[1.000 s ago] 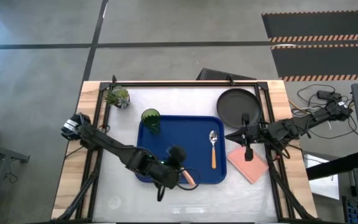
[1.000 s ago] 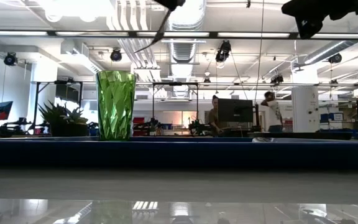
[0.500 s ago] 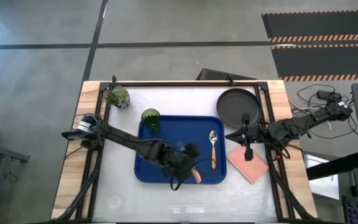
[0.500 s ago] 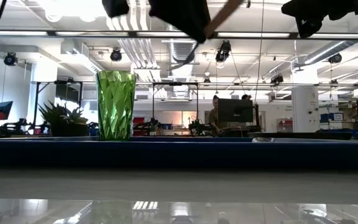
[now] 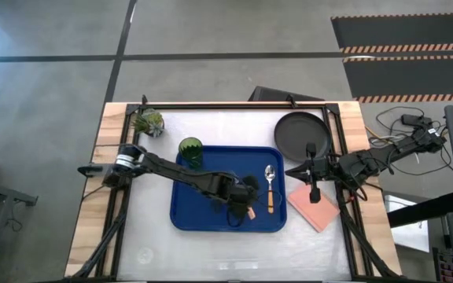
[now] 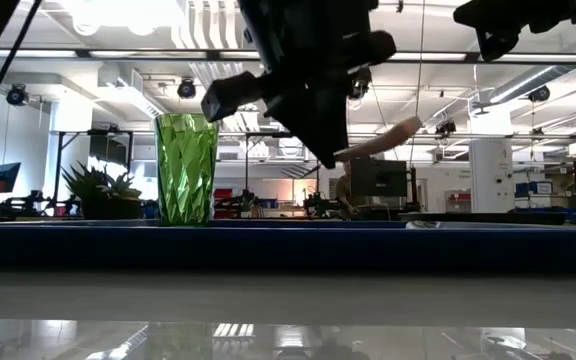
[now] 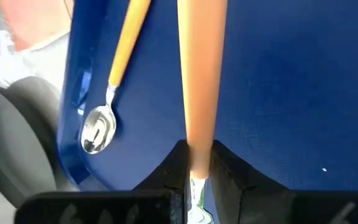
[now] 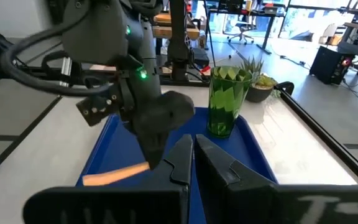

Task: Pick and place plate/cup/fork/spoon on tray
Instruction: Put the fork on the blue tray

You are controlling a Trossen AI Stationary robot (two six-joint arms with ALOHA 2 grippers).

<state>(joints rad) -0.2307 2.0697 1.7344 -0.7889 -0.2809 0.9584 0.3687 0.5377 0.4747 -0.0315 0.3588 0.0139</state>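
Fork placement in hand. Left gripper (image 5: 248, 206) is over the blue tray (image 5: 211, 161), fingers pinched on the fork (image 7: 197, 81) near its tine end; the orange handle sticks out ahead of the fingers, and the low view shows it tilted and clearly above the tray floor, not touching. The spoon (image 5: 270, 187) already lies on the tray along the side nearer the desk's right edge, bowl toward the far edge; the fork hangs just beside it, roughly parallel in the left wrist view. The cup (image 5: 190, 151) stands upright in the tray's far-left corner. The plate (image 5: 301, 134) is not on the tray; it sits on the desk by the far-right corner. Right gripper (image 5: 312, 170) waits between the plate and the pink pad (image 5: 314, 208) near the right edge, fingers pressed together, holding nothing. My read: two items done, fork mid-placement, plate left. Next move calls for lowering and levelling the fork until it rests on the tray floor, keeping it clear of the spoon, then spreading the fingers and lifting straight off. Risk: dropping from height may bounce the fork into the spoon. The plate likely falls to the right arm, being nearest.
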